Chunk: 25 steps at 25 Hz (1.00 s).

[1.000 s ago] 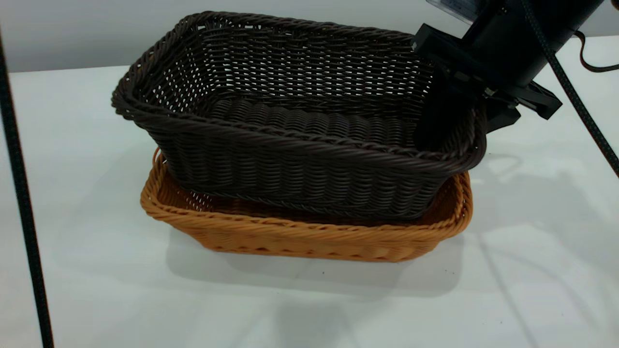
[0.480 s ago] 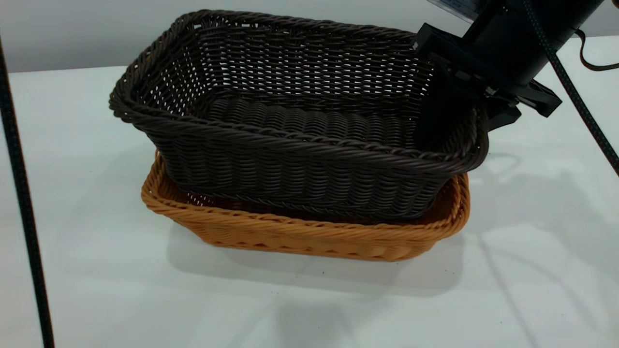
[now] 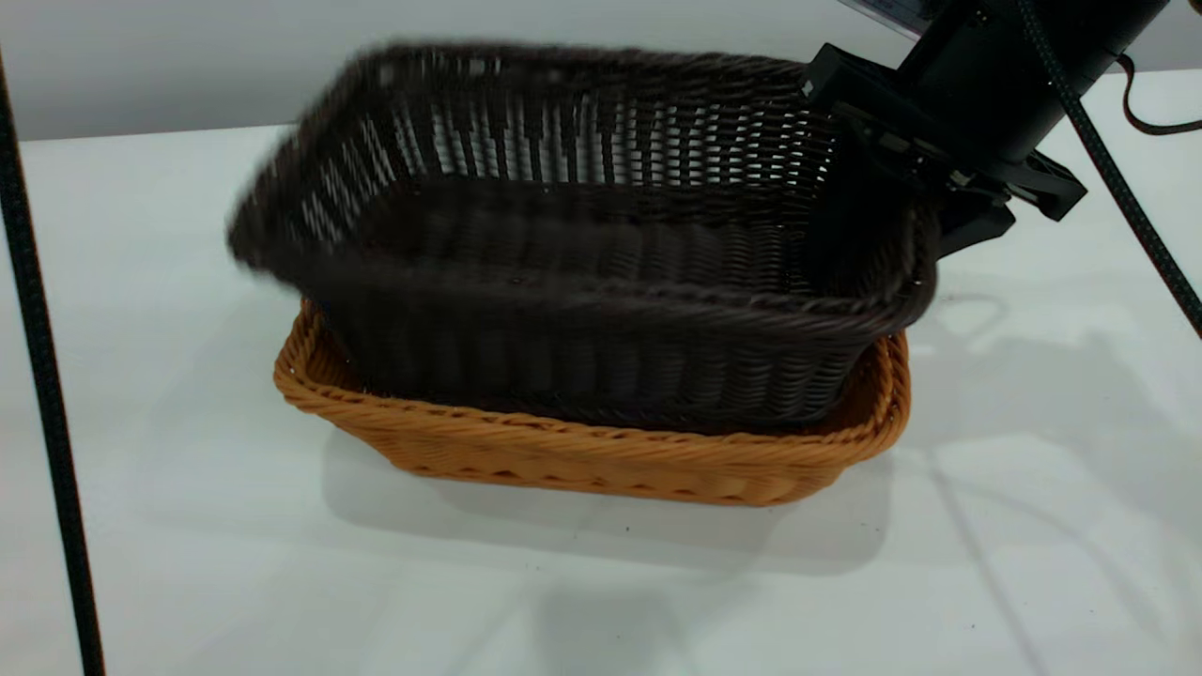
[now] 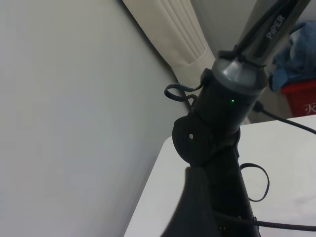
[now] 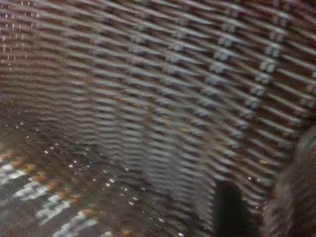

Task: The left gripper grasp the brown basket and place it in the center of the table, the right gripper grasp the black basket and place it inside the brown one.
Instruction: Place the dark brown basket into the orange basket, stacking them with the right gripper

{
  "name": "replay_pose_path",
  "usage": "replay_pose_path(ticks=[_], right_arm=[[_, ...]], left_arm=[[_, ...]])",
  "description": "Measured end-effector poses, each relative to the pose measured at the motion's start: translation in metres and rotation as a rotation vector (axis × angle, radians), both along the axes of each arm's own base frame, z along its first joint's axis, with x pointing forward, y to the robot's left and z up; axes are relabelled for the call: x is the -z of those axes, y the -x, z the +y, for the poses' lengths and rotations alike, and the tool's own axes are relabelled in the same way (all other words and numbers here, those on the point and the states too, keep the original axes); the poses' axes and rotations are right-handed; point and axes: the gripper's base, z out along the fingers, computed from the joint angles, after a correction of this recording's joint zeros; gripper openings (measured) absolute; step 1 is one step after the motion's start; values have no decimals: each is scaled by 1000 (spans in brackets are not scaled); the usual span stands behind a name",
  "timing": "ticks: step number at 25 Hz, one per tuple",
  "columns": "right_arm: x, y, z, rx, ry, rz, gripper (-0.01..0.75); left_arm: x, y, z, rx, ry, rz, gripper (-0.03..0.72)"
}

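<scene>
The black basket (image 3: 582, 253) sits in the brown basket (image 3: 601, 455) at the middle of the table (image 3: 188, 526), blurred by motion, its left end still raised but starting to fall. My right gripper (image 3: 925, 221) straddles the black basket's right wall, open, one finger (image 3: 850, 230) inside and the other outside. The right wrist view is filled with the basket's weave (image 5: 148, 113), with a dark finger (image 5: 229, 210) standing slightly off the near wall. The left gripper is outside the exterior view; its wrist view shows only a dark shape (image 4: 200, 207) of it, turned away from the baskets.
A black cable (image 3: 42, 376) hangs down the left edge of the exterior view, and another cable (image 3: 1117, 178) trails from the right arm. White tabletop surrounds the baskets on all sides. The left wrist view shows a wall, a curtain and a black arm (image 4: 222, 113).
The black basket's left end, held raised before, is just starting to drop toward the brown basket. The right gripper has stayed almost where it was.
</scene>
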Motion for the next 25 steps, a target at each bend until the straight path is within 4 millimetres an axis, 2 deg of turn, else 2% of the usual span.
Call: replay_pose_path(ticks=[4, 8, 19, 25], right_arm=[[-1, 1, 0, -23, -5, -4, 508], [-2, 1, 0, -30, -7, -9, 595], [-12, -1, -5, -116, 83, -12, 611], [-24, -6, -2, -142, 71, 3, 611]], left_arm=[[0, 0, 0, 0, 1, 0, 532], [0, 0, 0, 0, 2, 2, 532], [0, 0, 0, 0, 2, 2, 532], [0, 0, 0, 0, 1, 2, 532]])
